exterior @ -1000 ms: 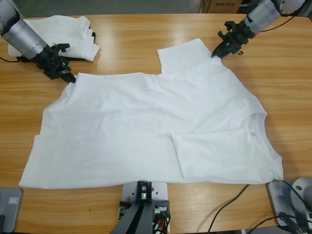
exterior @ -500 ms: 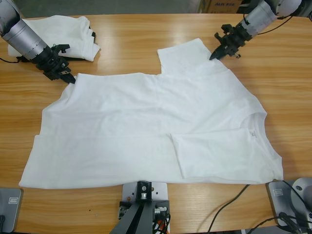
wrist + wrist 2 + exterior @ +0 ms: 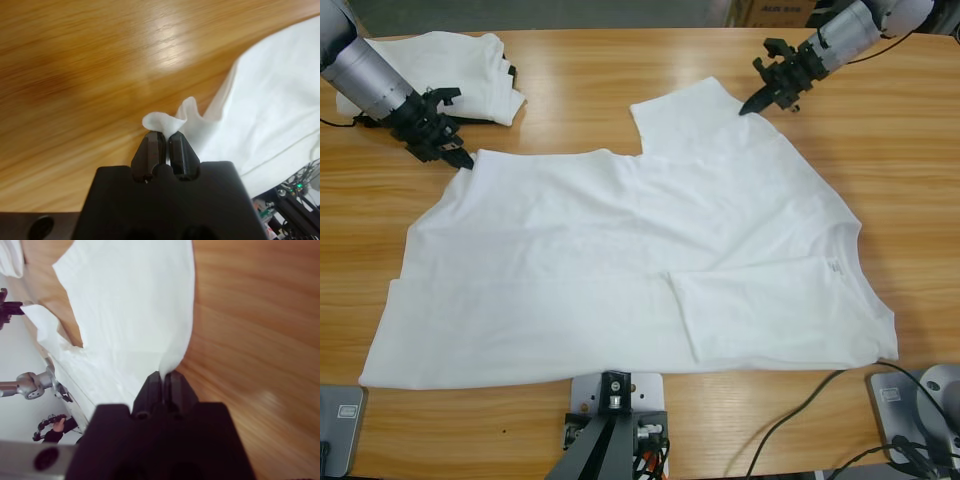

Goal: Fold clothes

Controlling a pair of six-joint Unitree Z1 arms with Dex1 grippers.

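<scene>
Here, your table (image 3: 620, 60) carries the T-shirt (image 3: 620, 250) spread flat, its long axis running from one pincer's side across to the other's, neck end toward your right pincer and hem end toward your left. Almost all of the cloth lies on the near side of both pincers, toward the table's front edge, so any fold you make will carry the far edge that way, over the body.

Your left pincer (image 3: 455, 155) is pinched shut on the far hem corner; a small tuft of cloth shows just past its tips (image 3: 165, 135). Your right pincer (image 3: 765, 95) is clamped on the edge of the far sleeve (image 3: 685, 115), cloth running off from its tips (image 3: 162, 377) across the table. A folded white garment (image 3: 460, 65) sits just behind the left pincer, well clear of the right one.
</scene>
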